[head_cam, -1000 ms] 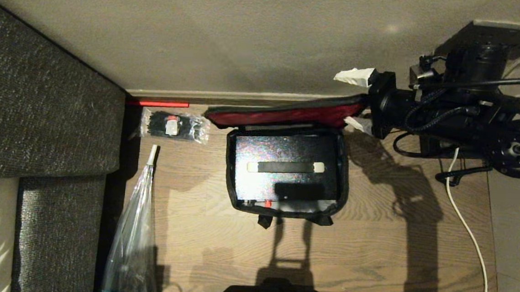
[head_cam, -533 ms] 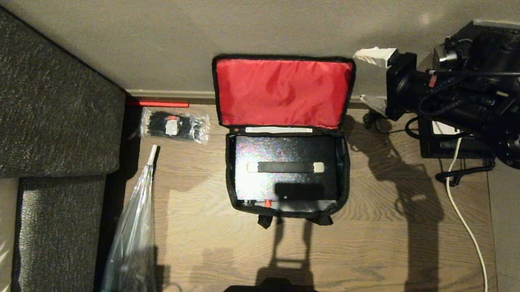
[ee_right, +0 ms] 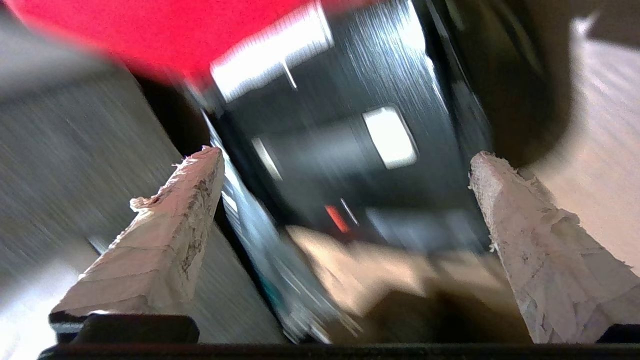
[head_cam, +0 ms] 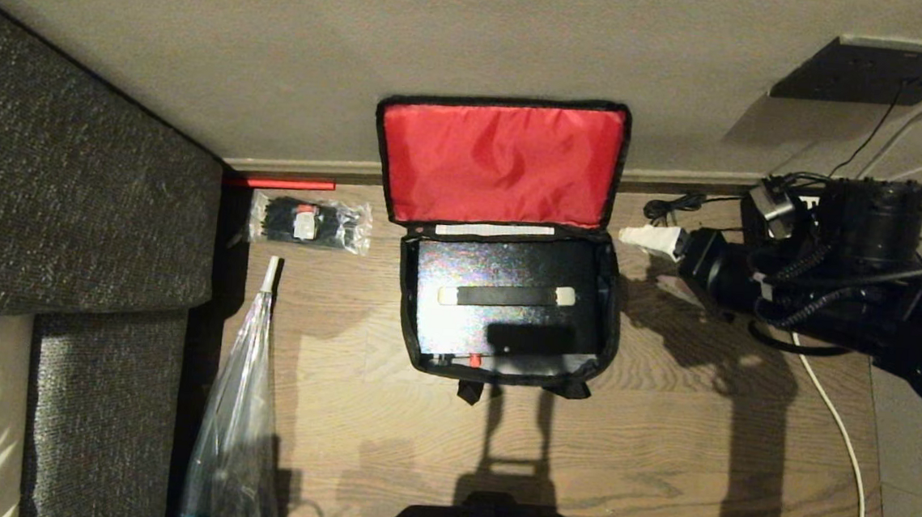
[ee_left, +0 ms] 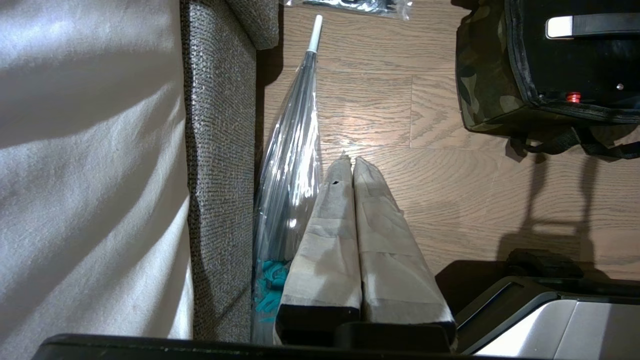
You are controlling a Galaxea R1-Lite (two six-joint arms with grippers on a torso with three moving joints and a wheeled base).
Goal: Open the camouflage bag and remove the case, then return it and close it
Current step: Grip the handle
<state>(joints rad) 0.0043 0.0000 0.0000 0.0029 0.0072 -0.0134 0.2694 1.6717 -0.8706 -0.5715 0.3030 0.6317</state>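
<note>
We note a brown wood-plank floor point(head_cam: 657, 467) meeting a plain beige wall point(head_cam: 444, 38) along a pale skirting board point(head_cam: 305, 168). A grey woven-fabric sofa point(head_cam: 69, 182) stands at left. Hard shadows cross the planks.

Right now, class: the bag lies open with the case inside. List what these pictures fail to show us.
- case: its sides and underside, head view, hidden by the camouflage bag walls.
- Bag and case, right wrist view: smeared by motion blur between the open right gripper fingers.
- clear packet: its label, head view, too small.
- left gripper: absent from head view; shut, left wrist view.
- transparent umbrella: cut off by the head view's lower edge.
</note>
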